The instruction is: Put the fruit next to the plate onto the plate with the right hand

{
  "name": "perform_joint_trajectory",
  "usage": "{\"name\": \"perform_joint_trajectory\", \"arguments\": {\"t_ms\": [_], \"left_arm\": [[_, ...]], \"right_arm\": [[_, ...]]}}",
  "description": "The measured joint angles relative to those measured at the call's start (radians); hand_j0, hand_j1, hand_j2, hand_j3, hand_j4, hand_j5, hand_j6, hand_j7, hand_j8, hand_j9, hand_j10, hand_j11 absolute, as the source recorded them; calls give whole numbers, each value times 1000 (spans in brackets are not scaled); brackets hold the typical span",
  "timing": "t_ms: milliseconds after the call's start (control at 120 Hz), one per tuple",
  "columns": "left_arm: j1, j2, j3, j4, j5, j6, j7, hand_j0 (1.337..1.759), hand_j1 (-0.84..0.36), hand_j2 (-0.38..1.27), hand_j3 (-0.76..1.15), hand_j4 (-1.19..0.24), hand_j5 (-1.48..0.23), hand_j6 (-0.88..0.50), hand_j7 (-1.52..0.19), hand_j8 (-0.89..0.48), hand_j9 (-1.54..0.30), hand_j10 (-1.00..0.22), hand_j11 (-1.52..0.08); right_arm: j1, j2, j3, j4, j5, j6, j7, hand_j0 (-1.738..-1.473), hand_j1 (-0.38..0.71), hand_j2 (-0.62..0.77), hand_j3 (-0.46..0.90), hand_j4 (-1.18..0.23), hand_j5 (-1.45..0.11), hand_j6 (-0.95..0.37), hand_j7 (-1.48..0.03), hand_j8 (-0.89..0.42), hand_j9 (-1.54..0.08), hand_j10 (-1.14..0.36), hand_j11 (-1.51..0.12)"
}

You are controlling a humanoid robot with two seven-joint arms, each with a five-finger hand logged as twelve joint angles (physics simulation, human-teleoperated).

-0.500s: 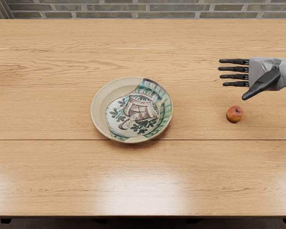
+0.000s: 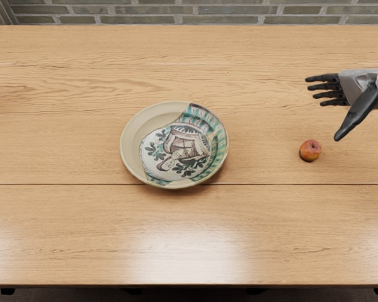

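Across the wide wooden surface (image 2: 189,233) nothing has shifted since the earlier frame, and the brick wall (image 2: 189,12) behind it looks the same to us. The painted plate (image 2: 131,135) lies where it lay, a little left of the middle, with nothing on it. What we see changed is the right robot hand (image 2: 360,88): it has drawn back towards the right edge and risen slightly, the wrist has turned, and its dark fingers (image 2: 321,78) now look shorter and gently bent, spread apart and holding nothing, while the thumb (image 2: 356,116) points more steeply down at the wood. The fruit (image 2: 310,150), a small reddish apple, sits unmoved on the surface well to the right of the plate, below and left of the thumb tip, apart from the hand; bare wood lies between it and the plate
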Motion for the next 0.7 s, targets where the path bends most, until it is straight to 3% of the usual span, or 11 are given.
{"name": "perform_joint_trajectory", "arguments": {"t_ms": [167,325,500,700], "left_arm": [[0,0,0,0,0,0,0,1658,349,0,0,0,0,0,0,0,0,0,0],[0,0,0,0,0,0,0,1658,349,0,0,0,0,0,0,0,0,0,0],[0,0,0,0,0,0,0,1658,349,0,0,0,0,0,0,0,0,0,0],[0,0,0,0,0,0,0,1658,349,0,0,0,0,0,0,0,0,0,0]], "right_arm": [[11,-8,-9,156,-215,-167,11,-1658,-349,0,0,-3,0,-3,0,-3,0,-2,0],[4,-46,-38,308,-283,-348,6,-1658,-349,1,0,-4,0,-5,0,-4,0,-3,0],[-3,-72,-136,410,-304,-516,11,-1658,-349,1,0,-5,-1,-6,0,-5,0,-4,0],[-28,-76,-213,471,-339,-645,19,-1658,-341,0,0,-13,-11,-15,-10,-13,-10,-12,-10]]}}
